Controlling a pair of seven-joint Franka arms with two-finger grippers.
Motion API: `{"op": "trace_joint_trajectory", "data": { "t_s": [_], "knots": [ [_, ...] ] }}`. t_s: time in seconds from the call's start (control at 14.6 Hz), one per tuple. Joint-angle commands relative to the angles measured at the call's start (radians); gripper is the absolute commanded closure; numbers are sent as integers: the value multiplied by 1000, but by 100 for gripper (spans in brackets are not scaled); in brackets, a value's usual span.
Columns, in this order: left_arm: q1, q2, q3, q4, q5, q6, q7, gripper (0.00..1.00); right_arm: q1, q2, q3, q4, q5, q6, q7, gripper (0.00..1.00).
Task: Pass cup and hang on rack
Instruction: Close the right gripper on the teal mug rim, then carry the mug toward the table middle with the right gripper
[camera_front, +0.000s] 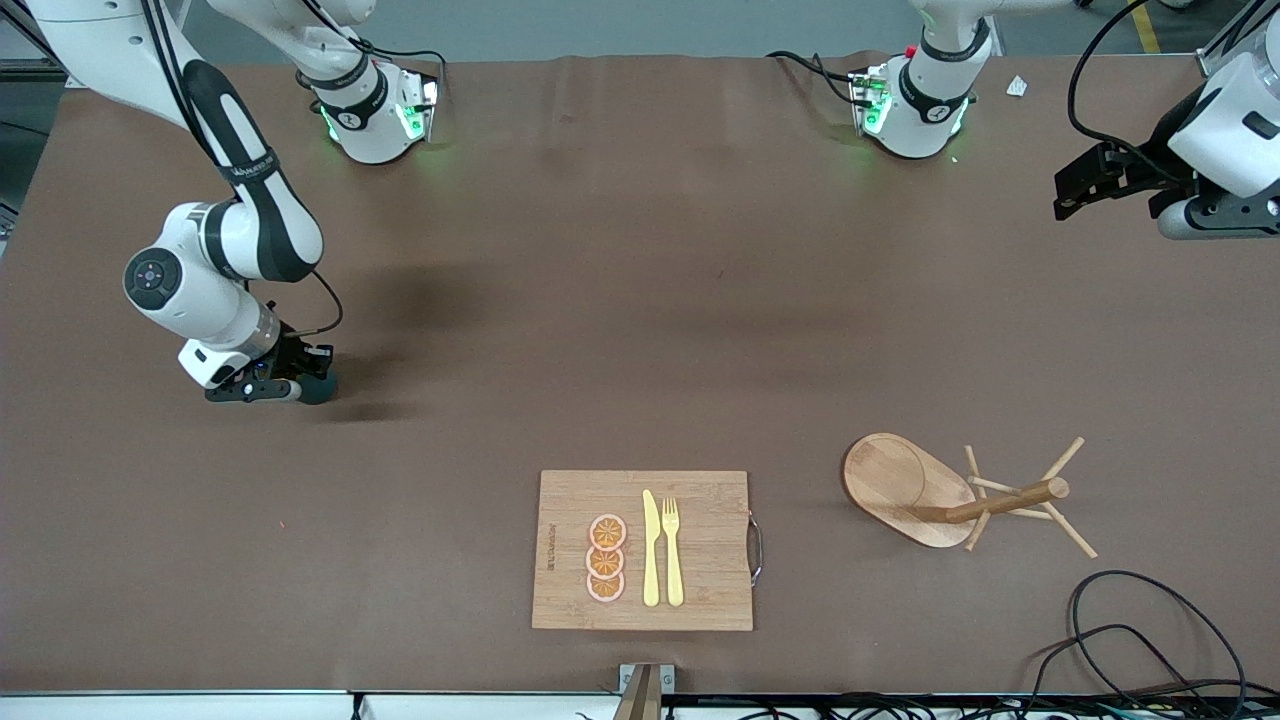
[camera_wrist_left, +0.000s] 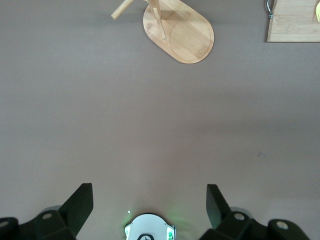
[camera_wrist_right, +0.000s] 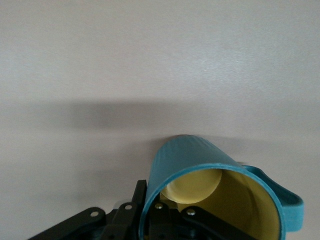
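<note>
The cup (camera_front: 320, 387), dark teal with a mustard-yellow inside, is at the right arm's end of the table, low at the tabletop. My right gripper (camera_front: 298, 388) is shut on its rim. In the right wrist view one finger is outside the wall and one inside (camera_wrist_right: 150, 195), with the cup (camera_wrist_right: 200, 157) and its loop handle (camera_wrist_right: 287, 197) close up. I cannot tell whether the cup touches the table. The rack (camera_front: 905, 485) stands toward the left arm's end, near the front camera. My left gripper (camera_front: 1068, 192) is open and empty in the air over that end; the rack also shows in its view (camera_wrist_left: 185, 35).
A wooden cutting board (camera_front: 700, 550) with orange slices (camera_front: 606, 558), a yellow knife (camera_front: 651, 548) and a fork (camera_front: 672, 550) lies near the front edge, between cup and rack. Black cables (camera_front: 1150, 640) lie at the near corner by the rack.
</note>
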Motion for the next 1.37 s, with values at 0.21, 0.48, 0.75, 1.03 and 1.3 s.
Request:
{"op": "trace_joint_trajectory", "data": {
  "t_s": [0.21,0.48,0.75,1.03,1.3],
  "knots": [
    [3,5,-2,20,7,-1,-7,0,277,-94,18,141,12,-251,519,95],
    [5,5,-2,20,4,-1,-9,0,536,31,18,362,13,-279,985,95],
    [5,20,-2,20,7,-1,-9,0,696,210,15,576,0,-282,1265,95],
    [6,34,-2,13,5,29,-11,0,776,289,14,654,-5,-283,1466,96],
    [6,42,0,10,5,36,-12,0,832,389,12,763,-5,-309,1668,99]
  ]
}}
